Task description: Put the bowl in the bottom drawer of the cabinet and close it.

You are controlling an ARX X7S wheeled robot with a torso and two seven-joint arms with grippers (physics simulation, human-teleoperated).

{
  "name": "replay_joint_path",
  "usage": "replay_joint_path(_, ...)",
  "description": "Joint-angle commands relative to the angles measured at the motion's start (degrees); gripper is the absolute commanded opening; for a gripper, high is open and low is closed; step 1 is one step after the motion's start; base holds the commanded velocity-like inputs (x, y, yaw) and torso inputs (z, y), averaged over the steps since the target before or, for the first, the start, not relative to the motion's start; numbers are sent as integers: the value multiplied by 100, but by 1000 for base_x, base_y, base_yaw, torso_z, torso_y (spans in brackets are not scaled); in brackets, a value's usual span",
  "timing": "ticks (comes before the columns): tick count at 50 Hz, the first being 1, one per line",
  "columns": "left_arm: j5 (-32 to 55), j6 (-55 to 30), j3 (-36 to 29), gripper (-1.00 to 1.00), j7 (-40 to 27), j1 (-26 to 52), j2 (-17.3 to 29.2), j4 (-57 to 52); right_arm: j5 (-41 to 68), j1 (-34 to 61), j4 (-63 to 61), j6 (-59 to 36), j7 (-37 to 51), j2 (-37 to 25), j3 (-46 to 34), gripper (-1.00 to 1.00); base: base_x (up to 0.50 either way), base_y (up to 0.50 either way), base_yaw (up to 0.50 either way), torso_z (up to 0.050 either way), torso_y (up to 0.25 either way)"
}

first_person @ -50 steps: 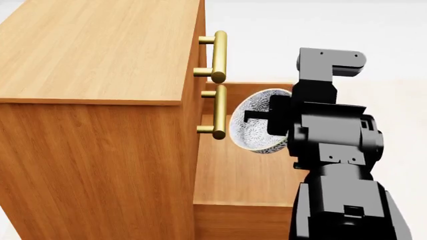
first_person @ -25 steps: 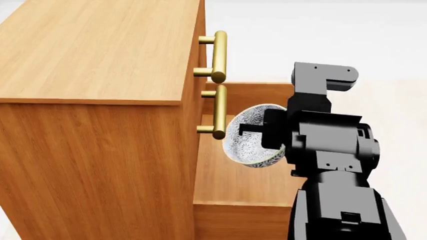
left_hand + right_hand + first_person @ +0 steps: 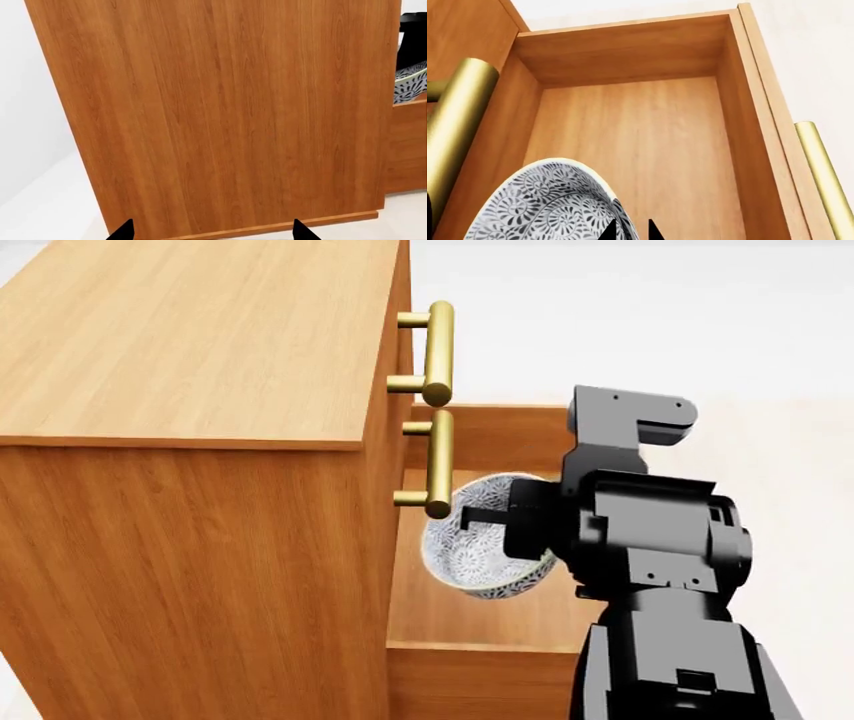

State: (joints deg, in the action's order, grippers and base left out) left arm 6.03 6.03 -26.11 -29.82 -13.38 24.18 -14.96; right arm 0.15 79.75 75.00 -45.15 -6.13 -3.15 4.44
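The white bowl (image 3: pixel 481 535) with its grey-blue floral pattern hangs tilted on its side over the open bottom drawer (image 3: pixel 487 615), just beside the cabinet's (image 3: pixel 200 340) middle brass handle. My right gripper (image 3: pixel 473 522) is shut on the bowl's rim. In the right wrist view the bowl (image 3: pixel 550 207) sits low over the drawer's bare floor (image 3: pixel 634 125), with my right gripper (image 3: pixel 632 231) pinching its edge. My left gripper (image 3: pixel 213 232) is open with nothing in it, facing the cabinet's side panel (image 3: pixel 220 115). A sliver of the bowl (image 3: pixel 410 82) shows past that panel.
Two brass bar handles (image 3: pixel 438 350) of the upper drawers stick out close to the bowl. The bottom drawer's own brass handle (image 3: pixel 824 175) runs along its front edge. Pale floor (image 3: pixel 641 310) lies beyond the cabinet.
My right gripper has carried the bowl down and to the left, lower over the open drawer and closer to the cabinet front. The drawer has stayed open.
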Motion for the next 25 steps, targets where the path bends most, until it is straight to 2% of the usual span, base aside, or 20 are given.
replay_joint_path(1, 11, -2, -8, 100, -16, -14, 20, -31, 34, 24, -1, -239, -110, 5, 160, -100, 0, 0, 0, 0, 0)
replay_joint_path(25, 31, 70, -40, 100, -23, 35, 11, 74, -20, -51, -1, -650, 58, 0, 310, -100, 0, 0, 0, 0, 0)
